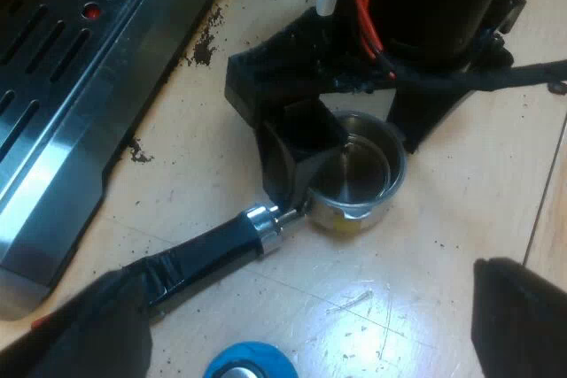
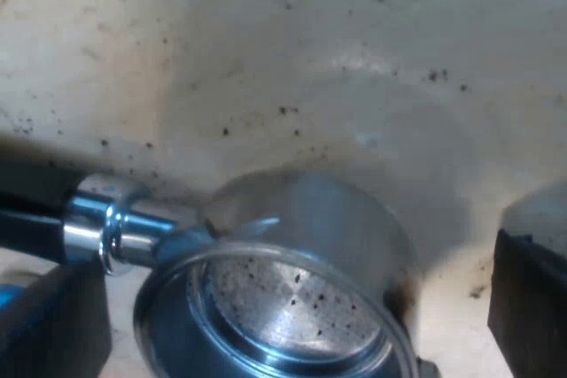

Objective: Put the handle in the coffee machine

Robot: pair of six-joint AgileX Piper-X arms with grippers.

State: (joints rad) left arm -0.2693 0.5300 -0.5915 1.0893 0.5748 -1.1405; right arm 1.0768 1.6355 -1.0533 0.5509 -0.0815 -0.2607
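Note:
The metal holder lies on the wooden table beside the espresso machine, its round basket (image 1: 359,174) facing up. Its dark handle (image 1: 208,254) runs from a chrome collar toward one of my left fingers (image 1: 89,329), which hides its end. My left gripper (image 1: 306,312) hovers open above the table near the handle, holding nothing. The right gripper (image 1: 363,143) stands over the basket, one black finger on each side of it. In the right wrist view the basket (image 2: 283,298) sits between the wide-apart fingers of my right gripper (image 2: 292,303), open and not visibly touching it.
The machine's steel drip tray (image 1: 71,95) with slotted grate runs alongside the holder. A blue tamper (image 1: 252,363) lies on the table just under my left gripper. Coffee grounds (image 1: 205,42) are scattered by the tray's edge and over the table.

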